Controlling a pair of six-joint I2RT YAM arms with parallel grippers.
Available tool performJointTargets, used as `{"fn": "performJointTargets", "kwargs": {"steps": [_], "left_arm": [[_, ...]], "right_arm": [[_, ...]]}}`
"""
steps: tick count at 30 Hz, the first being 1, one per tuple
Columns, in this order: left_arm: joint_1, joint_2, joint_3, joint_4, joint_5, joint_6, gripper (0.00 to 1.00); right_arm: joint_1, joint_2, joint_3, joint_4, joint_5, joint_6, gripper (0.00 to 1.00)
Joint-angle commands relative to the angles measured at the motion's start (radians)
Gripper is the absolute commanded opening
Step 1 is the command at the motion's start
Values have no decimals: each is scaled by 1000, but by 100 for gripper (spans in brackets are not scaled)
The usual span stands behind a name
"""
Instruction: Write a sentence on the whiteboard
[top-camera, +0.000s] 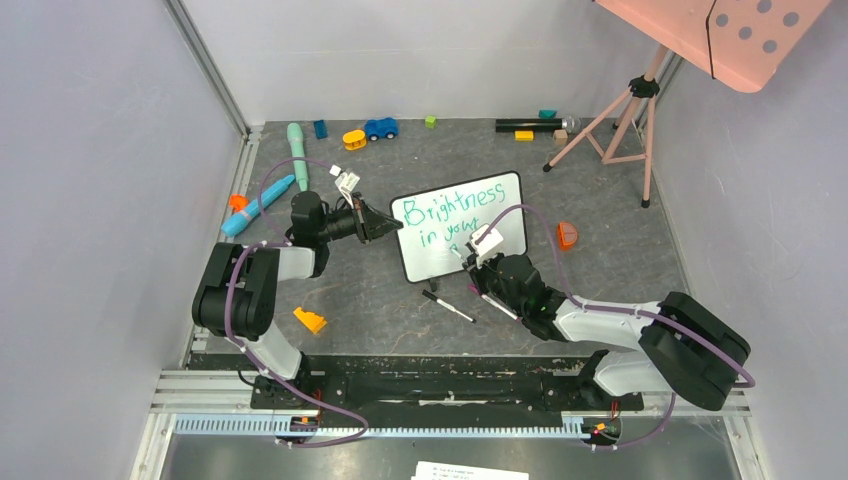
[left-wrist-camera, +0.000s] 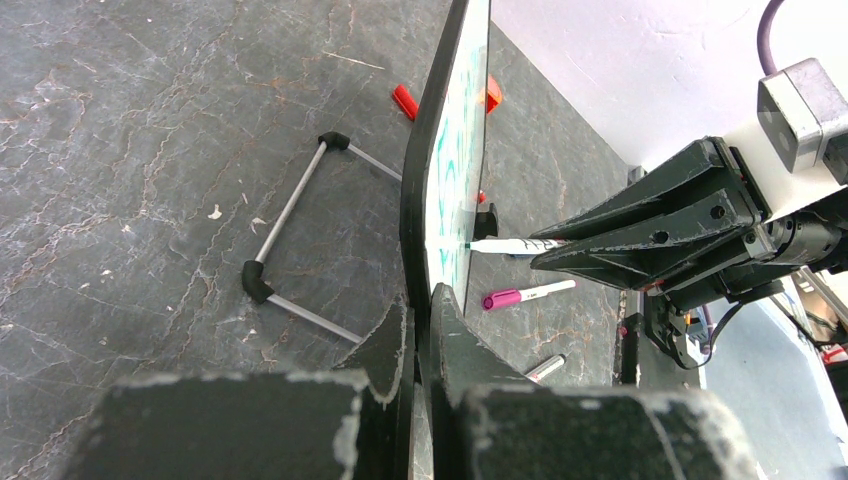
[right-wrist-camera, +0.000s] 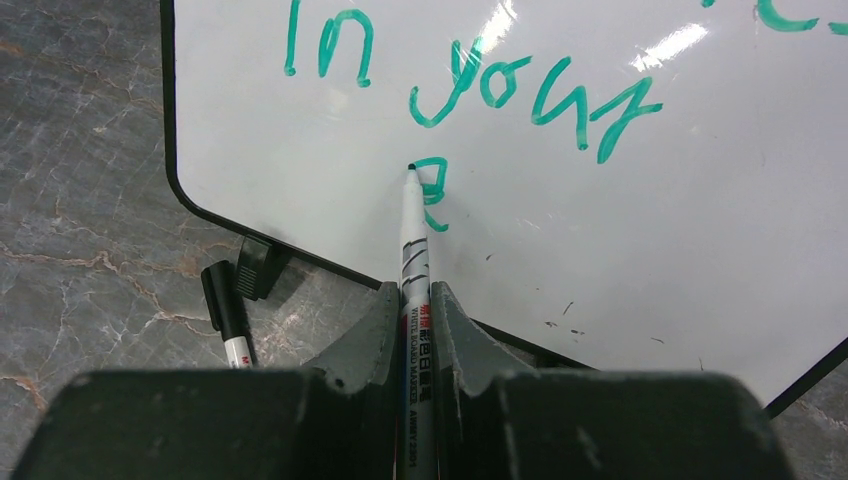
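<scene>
Clamps the left claw shut on the left edge of the small white whiteboard with thin black frame, keeping it tilted up in the middle of the grey marbled desk, seemingly to brace it against writing pressure. Grips a slim white marker pen in the closed right claw. Presses its tip just under "in your", likely to extend the teal-green handwritten sentence into a barely begun third line.
</scene>
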Motion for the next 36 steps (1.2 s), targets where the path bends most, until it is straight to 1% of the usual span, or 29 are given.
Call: {"fn": "performJointTargets", "kwargs": {"steps": [1, 19, 30, 33, 36], "left_arm": [[-7, -18, 0, -25, -2, 137, 2], [-7, -22, 0, -28, -2, 139, 2], [-8, -23, -1, -29, -3, 141, 2], [-7, -23, -1, -29, -3, 142, 2], [-7, -24, -2, -31, -3, 142, 2]], "right_arm": [[-5, -13, -17, -6, 0, -7, 0], [-6, -48, -56, -29, 40, -1, 0], [-6, -69, -52, -44, 110, 3, 0], [-7, -78, -49, -43, 104, 3, 0], [-6, -128, -62, -29, 68, 1, 0]]}}
